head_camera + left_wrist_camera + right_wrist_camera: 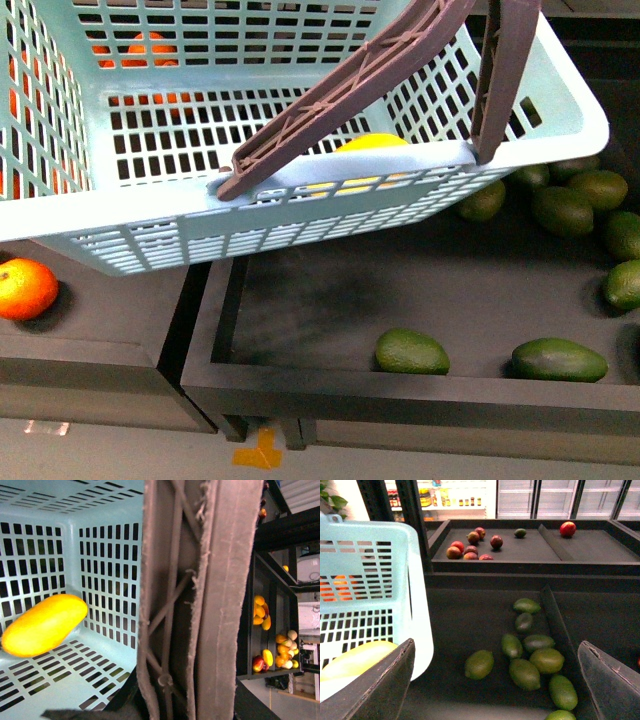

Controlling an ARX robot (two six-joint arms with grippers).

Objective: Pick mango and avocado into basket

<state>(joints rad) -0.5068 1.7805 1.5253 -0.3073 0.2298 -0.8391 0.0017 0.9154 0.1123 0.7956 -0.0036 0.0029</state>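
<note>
The mango (44,625) lies on the slotted floor of the basket (150,215), by its near wall. A brown handle (200,600) fills the left wrist view. Only a dark edge of the left gripper (85,713) shows, but it grips the handle. The right gripper (496,645) is spread wide and empty, facing the avocados (524,674) in the tray (300,290) at the basket's 5 o'clock. An orange (25,288) sits at its 8 o'clock.
</note>
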